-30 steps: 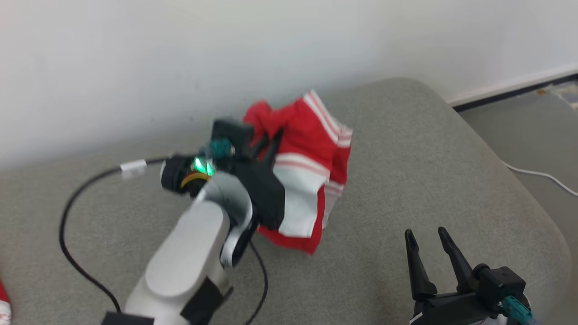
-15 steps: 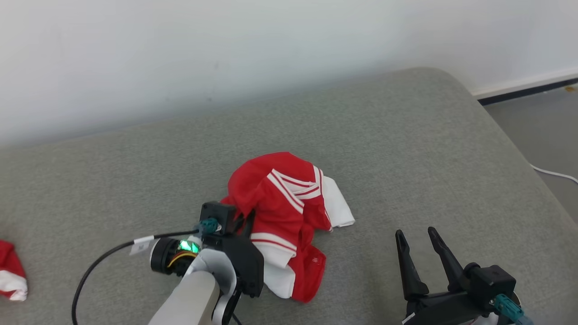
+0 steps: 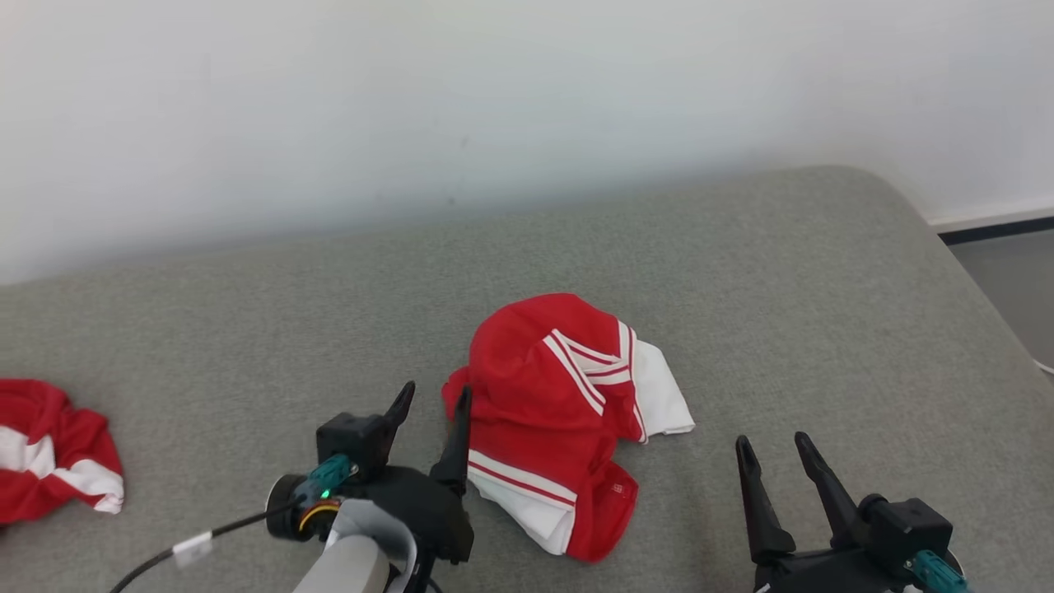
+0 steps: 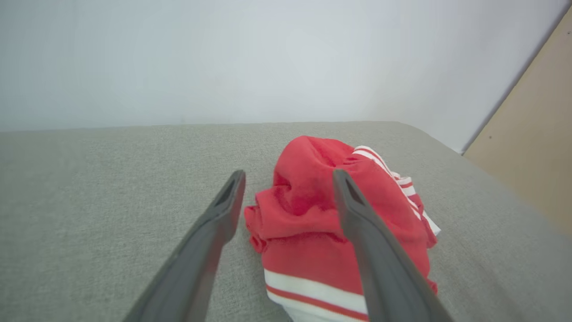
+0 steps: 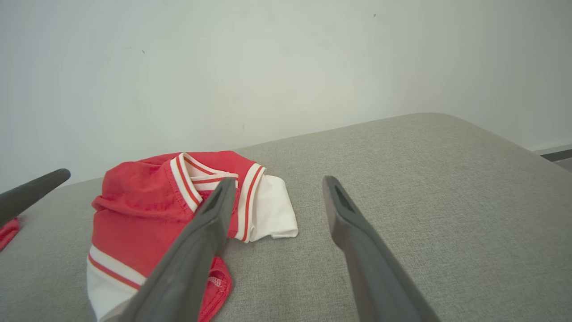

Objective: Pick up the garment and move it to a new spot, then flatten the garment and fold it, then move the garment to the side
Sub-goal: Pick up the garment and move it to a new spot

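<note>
A red garment (image 3: pixel 560 412) with white stripes and white panels lies crumpled on the grey cushion (image 3: pixel 782 288), near the middle. It also appears in the left wrist view as the garment (image 4: pixel 313 210) and in the right wrist view as the garment (image 5: pixel 147 210). My left gripper (image 3: pixel 435 400) stands open just left of the heap, its right finger close to the cloth edge, nothing between the fingers. The same left gripper (image 4: pixel 288 179) frames the near red fold. My right gripper (image 3: pixel 774 449) is open, apart from the garment at the lower right; it appears again as the right gripper (image 5: pixel 275 185).
A second red and white cloth (image 3: pixel 49 449) lies at the cushion's left edge. A white wall (image 3: pixel 494 107) runs behind the cushion. The cushion's rounded right end drops to grey floor (image 3: pixel 1009 276) with a dark skirting line. A black cable (image 3: pixel 165 552) trails from my left wrist.
My left gripper has let go of the garment and opened; the cloth now rests on the cushion. The head camera has shifted, so the whole picture moved. The right gripper stays open.
</note>
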Robot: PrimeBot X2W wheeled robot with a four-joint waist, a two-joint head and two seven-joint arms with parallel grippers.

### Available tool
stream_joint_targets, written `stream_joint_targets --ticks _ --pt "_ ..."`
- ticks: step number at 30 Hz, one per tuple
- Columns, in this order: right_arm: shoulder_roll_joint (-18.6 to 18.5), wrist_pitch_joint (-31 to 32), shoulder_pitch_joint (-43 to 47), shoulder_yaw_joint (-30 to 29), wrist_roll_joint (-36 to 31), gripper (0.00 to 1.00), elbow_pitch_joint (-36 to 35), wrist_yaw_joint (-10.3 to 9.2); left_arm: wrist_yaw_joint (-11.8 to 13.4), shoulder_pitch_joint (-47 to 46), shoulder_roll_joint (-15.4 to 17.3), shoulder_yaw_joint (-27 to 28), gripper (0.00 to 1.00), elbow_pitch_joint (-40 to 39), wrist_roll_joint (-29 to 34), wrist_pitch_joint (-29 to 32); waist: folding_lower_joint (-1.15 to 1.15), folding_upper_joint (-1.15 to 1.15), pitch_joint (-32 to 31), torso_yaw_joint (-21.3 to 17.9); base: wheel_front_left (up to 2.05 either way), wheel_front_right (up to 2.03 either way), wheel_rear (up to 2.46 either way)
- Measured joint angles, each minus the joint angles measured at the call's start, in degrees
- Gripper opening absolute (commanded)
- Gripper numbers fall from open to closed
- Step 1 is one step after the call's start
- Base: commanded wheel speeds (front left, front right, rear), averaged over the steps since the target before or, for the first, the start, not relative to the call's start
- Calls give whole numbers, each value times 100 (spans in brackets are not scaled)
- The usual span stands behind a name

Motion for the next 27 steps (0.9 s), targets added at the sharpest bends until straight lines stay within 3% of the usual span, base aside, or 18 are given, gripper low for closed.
stream_joint_targets --ticks 2,6,16,27 --pt "-1 -2 26 -40 0 100 3 0 25 120 16 88 100 -112 0 -9 0 0 -25 41 0 0 0" --pt "0 -132 108 -213 189 100 -1 0 37 767 121 666 100 -1098 92 -25 0 0 -118 231 0 0 0" --pt "-1 -357 220 -405 200 100 157 0 91 2581 89 2187 100 -2944 828 -25 -1 0 -317 669 0 0 0" --pt "0 -552 360 -578 -122 100 423 0 -264 3449 202 2665 100 -3212 1804 -25 0 0 -439 901 0 0 0"
